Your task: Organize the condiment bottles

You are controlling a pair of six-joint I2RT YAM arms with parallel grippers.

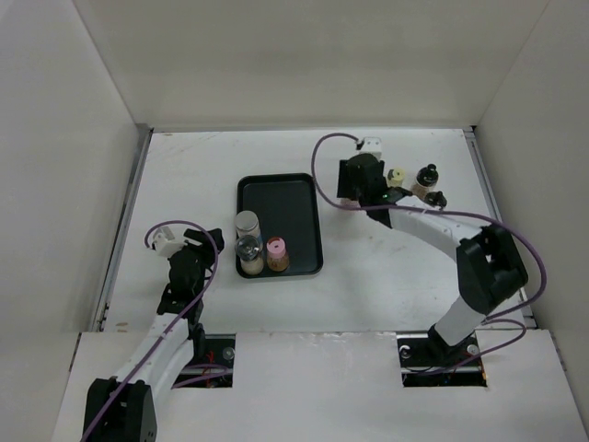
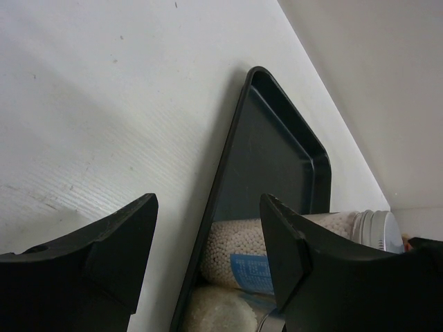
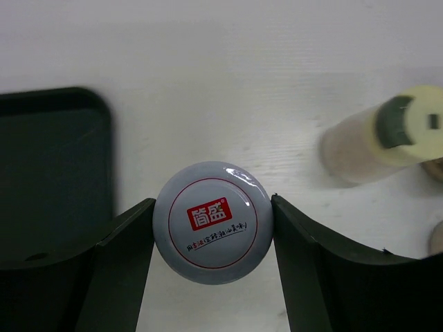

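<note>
My right gripper [image 1: 362, 184] is right of the black tray [image 1: 299, 198]. In the right wrist view it [image 3: 212, 203] is shut on the lavender-grey cap of a bottle [image 3: 212, 225] with a red logo. The bottle is hidden under the wrist in the top view. A pale-yellow-capped bottle [image 1: 398, 176] and a black-capped bottle [image 1: 426, 177] stand just right of it. Three bottles stand at the tray's near edge, with white [image 1: 247, 223], dark [image 1: 248, 247] and pink [image 1: 276, 249] caps. My left gripper [image 1: 190, 250] is open and empty, left of the tray.
White walls enclose the table on three sides. In the left wrist view the tray's left rim [image 2: 225, 166] runs between my open fingers [image 2: 124, 235], with bead-filled bottles [image 2: 239, 242] at its near end. Another dark-capped bottle stands near the black-capped bottle.
</note>
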